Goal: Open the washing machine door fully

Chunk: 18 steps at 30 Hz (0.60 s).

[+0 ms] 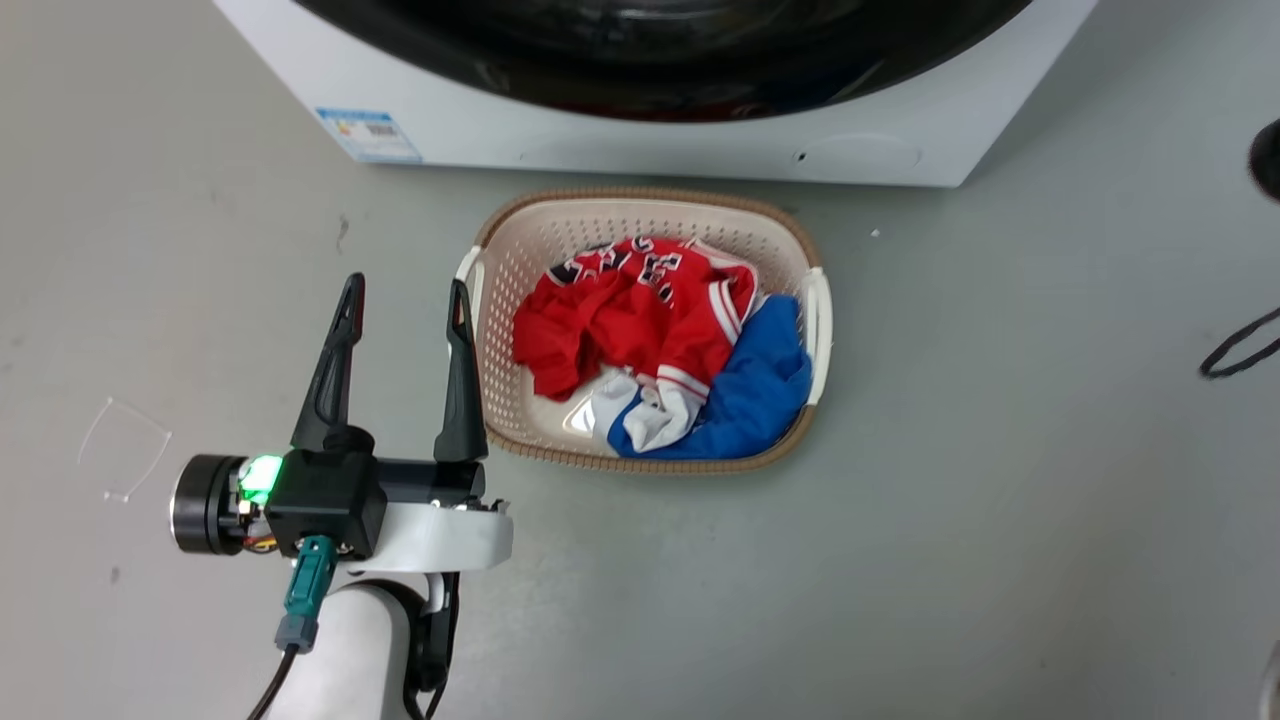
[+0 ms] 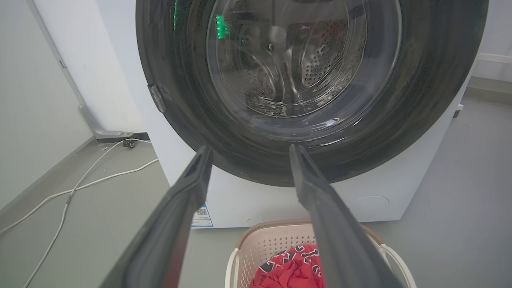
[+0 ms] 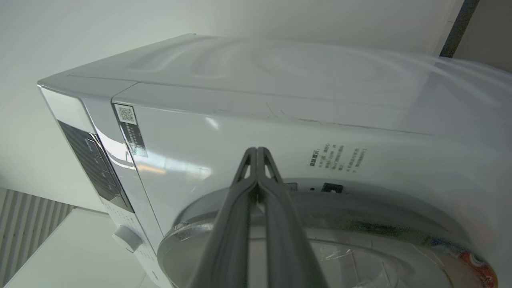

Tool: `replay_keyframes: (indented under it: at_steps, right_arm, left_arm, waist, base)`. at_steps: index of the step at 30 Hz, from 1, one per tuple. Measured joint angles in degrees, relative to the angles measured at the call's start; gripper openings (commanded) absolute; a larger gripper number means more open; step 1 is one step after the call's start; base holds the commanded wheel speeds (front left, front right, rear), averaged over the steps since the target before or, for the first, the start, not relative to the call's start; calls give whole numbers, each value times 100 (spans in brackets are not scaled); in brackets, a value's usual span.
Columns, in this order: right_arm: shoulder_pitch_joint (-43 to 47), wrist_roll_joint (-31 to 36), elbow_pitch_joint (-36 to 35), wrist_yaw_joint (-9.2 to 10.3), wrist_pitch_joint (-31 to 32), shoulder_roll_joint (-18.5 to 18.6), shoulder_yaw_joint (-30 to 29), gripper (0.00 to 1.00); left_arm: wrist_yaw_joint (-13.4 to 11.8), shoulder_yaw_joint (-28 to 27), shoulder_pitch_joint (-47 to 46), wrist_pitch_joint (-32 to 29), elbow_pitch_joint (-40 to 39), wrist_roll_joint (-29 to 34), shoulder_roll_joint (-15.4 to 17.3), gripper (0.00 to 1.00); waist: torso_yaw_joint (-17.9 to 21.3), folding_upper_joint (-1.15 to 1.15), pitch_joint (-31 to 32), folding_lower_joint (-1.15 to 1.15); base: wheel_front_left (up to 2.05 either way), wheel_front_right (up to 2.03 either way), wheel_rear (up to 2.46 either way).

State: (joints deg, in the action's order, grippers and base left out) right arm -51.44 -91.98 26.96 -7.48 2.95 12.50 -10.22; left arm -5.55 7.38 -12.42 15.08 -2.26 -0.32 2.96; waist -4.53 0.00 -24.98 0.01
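The washing machine (image 1: 650, 150) is a white box at the top of the head view. Its washing machine door (image 2: 180, 100), a glossy black ring around a clear glass bowl, lies flat against the front, with a small latch tab on its left rim. My left gripper (image 1: 406, 288) hovers open over the floor left of the basket; in its wrist view, left gripper (image 2: 250, 149) points at the door's lower edge and holds nothing. My right gripper (image 3: 257, 151) is shut, fingers pressed together, aimed at the machine (image 3: 240, 132) just above the door's rim (image 3: 360, 224).
A cream laundry basket (image 1: 640, 195) with red, white and blue clothes (image 1: 620, 310) stands on the floor right before the machine. White cables (image 2: 80, 184) trail along the floor left of the machine. A black cable loop (image 1: 1240, 350) lies at the right.
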Motion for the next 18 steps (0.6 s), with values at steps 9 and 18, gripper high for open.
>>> replay_keyframes:
  at_steps: [9,18]
  right_arm:
    - [-916,350,843,0,742,497,508,0]
    - [-1510,536,1077,0,1432,750,936,0]
  left_arm:
    - [-58,71,-216,0,-92,-44,0,100]
    - [-99,170,-310,0,-112,-94,0,100]
  waist:
    - [-305,0,-566,0]
    - [-438,0,-805,0]
  base:
    - [0,0,0]
    - [0,0,0]
